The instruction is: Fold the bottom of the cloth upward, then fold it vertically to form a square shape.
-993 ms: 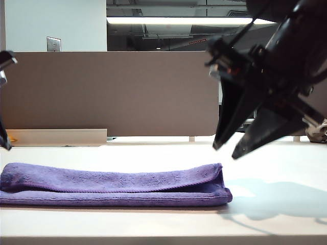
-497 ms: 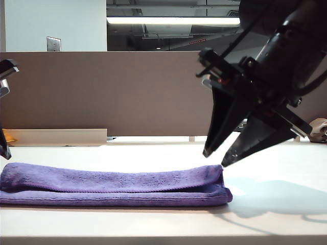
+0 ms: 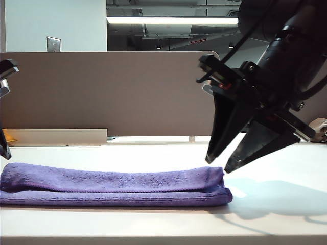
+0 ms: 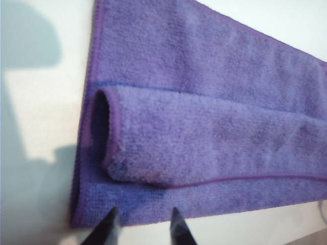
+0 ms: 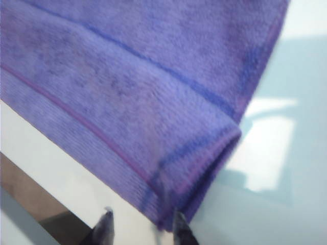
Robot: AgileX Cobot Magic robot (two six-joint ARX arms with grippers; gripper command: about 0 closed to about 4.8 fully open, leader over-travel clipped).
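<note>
The purple cloth (image 3: 112, 184) lies on the white table (image 3: 276, 214), folded once into a long flat band. My right gripper (image 3: 218, 164) hangs just above the cloth's right end, fingers apart and pointing down. In the right wrist view the right gripper (image 5: 143, 218) is open, with the folded corner of the cloth (image 5: 153, 102) reaching to its tips. In the left wrist view my left gripper (image 4: 144, 218) is open over the hem at the left end of the cloth (image 4: 204, 127), where the upper layer curls in a loop. Only a sliver of the left gripper (image 3: 4, 145) shows in the exterior view.
A brown partition (image 3: 112, 92) stands behind the table, with a pale ledge (image 3: 56, 137) at its foot on the left. A small brownish-grey lump (image 3: 320, 127) lies at the far right. The table's front edge (image 3: 163, 237) runs close below the cloth.
My right gripper has come down and to the left, from beside the cloth's right end to just over it. The cloth has stayed put, and the left gripper has come down slightly.
</note>
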